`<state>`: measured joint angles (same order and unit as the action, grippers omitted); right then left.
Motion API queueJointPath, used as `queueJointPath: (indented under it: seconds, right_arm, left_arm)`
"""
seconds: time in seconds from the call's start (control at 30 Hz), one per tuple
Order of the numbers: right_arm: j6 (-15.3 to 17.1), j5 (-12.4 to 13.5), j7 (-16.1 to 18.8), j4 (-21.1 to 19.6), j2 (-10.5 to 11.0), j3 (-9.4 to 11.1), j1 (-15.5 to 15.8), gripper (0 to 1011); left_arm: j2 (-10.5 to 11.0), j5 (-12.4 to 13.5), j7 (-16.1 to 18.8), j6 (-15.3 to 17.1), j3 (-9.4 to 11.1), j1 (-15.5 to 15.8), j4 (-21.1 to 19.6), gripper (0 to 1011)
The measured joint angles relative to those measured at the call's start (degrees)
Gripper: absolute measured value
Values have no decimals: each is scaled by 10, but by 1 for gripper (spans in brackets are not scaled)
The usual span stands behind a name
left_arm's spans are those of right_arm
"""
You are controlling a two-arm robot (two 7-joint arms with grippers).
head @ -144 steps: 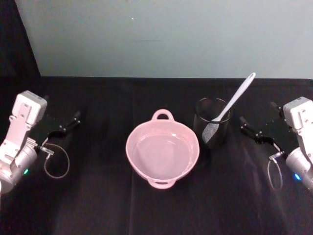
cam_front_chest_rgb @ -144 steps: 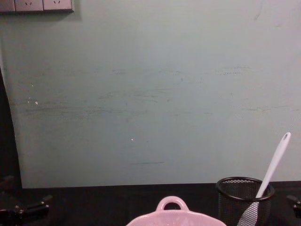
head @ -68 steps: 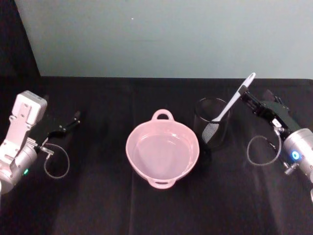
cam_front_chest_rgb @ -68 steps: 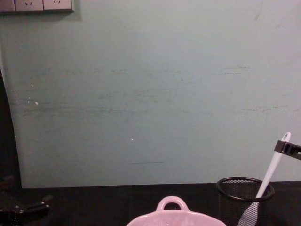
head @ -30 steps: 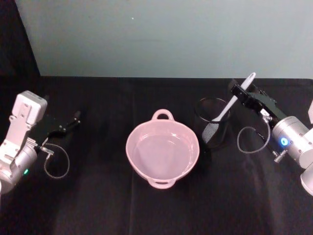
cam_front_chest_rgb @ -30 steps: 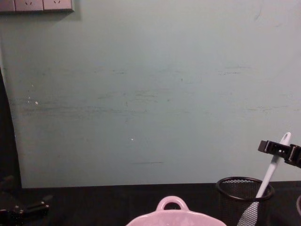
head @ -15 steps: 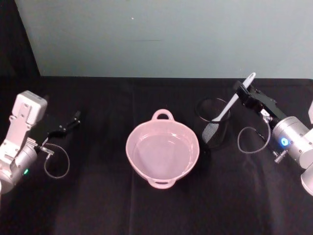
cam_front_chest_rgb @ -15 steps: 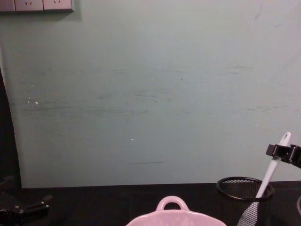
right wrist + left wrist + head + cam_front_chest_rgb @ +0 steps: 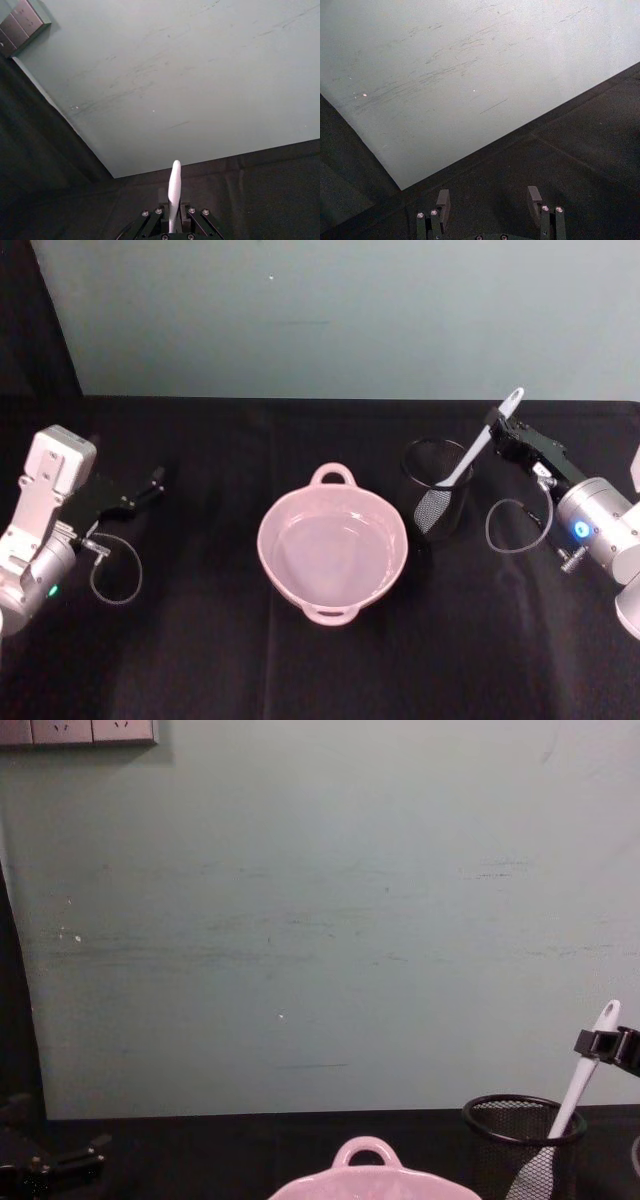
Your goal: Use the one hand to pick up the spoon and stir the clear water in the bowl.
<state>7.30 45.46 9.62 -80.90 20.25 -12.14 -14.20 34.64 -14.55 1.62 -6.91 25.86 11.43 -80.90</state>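
Black table (image 9: 200, 640); spoon (image 9: 468, 455) in right gripper (image 9: 494, 424).

the left hand (image 9: 489, 196) holds its two dark fingers (image 9: 443, 201) well apart, pointing out over the black worktop (image 9: 580, 145). past the worktop's far edge rises a pale green wall (image 9: 470, 55) with faint scuffs and a few small light specks. a dark surface (image 9: 342, 165) adjoins the wall.

A glossy pale pink bowl (image 9: 263, 542) sits at the frame's centre on a plain black desk (image 9: 200, 640). The spoon (image 9: 478, 445) is white, and the cup (image 9: 440, 508) holding it is black wire mesh. The right gripper (image 9: 494, 423) is black with a silver wrist. The wall (image 9: 330, 320) is pale blue-green.
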Motion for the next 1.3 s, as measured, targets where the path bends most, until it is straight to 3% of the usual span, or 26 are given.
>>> queueJointPath:
  seconds: [0.27,0.43,0.53,0.77,0.9,1.07,1.23,1.3]
  right_arm:
    - [-4,-9,7,-24,7,-1,8,125]
    - [-2,-13,20,-64,20,0,17,125]
    - [2,-18,28,-90,33,-2,20,125]
    - [-7,-76,54,-154,84,-15,21,125]
    - [-4,-95,73,-185,111,-14,20,125]
    - [4,-102,106,-216,138,-12,16,125]
    - [6,-102,126,-227,145,-21,8,125]
    - [8,-100,139,-230,145,-33,0,125]
  left_arm:
    - [0,0,0,0,0,0,0,1011]
    - [0,0,0,0,0,0,0,1011]
    - [0,0,0,0,0,0,0,1011]
    - [0,0,0,0,0,0,0,1011]
    - [0,0,0,0,0,0,0,1011]
    - [0,0,0,0,0,0,0,1011]
    - [0,0,0,0,0,0,0,1011]
    - [0,0,0,0,0,0,0,1011]
